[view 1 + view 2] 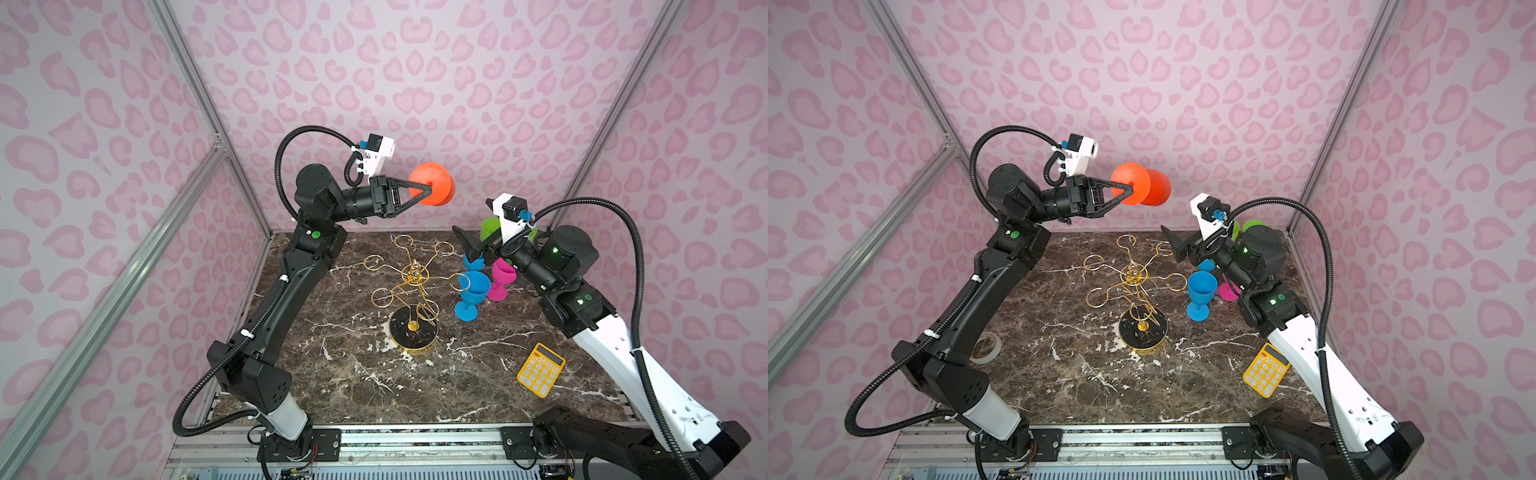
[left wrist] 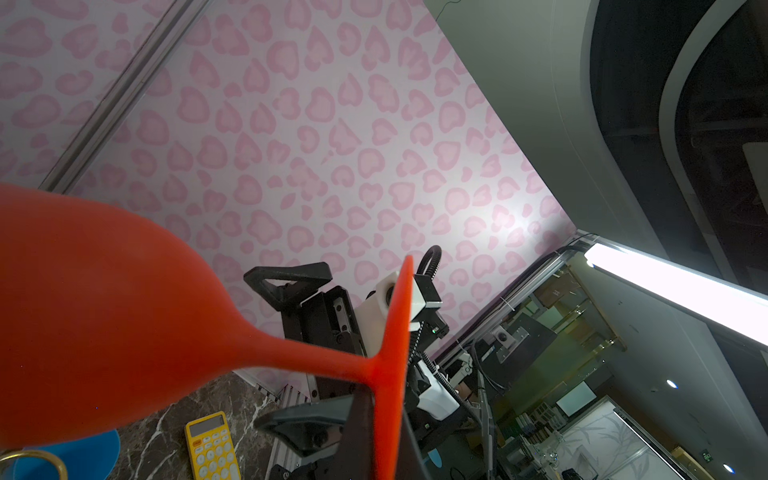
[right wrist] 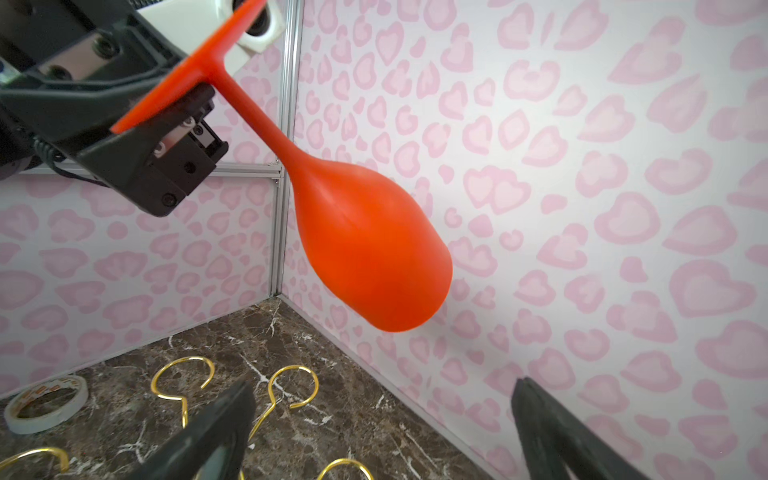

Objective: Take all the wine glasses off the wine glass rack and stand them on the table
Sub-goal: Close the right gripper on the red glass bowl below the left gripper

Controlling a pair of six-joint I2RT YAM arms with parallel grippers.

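An orange wine glass [image 1: 441, 179] [image 1: 1154, 187] hangs sideways high above the table's back, clear of the rack. My left gripper [image 1: 430, 190] [image 1: 1131, 190] [image 2: 388, 424] is shut on its flat foot, with the bowl [image 3: 365, 249] pointing away from the gripper. The wine glass rack [image 1: 414, 272] [image 1: 1133, 274] is gold wire on a round black base [image 1: 413, 332], and all its visible loops [image 3: 183, 374] are empty. Below and right of the glass, my right gripper [image 1: 467, 245] [image 1: 1173, 245] [image 3: 382, 399] stands open over the rack's far right loops, holding nothing.
Two blue glasses [image 1: 471, 293], a pink one [image 1: 500, 278] and two green ones [image 1: 489, 227] stand at the back right, under my right arm. A yellow calculator [image 1: 540, 370] lies front right. A tape roll [image 1: 986, 348] sits at the left edge.
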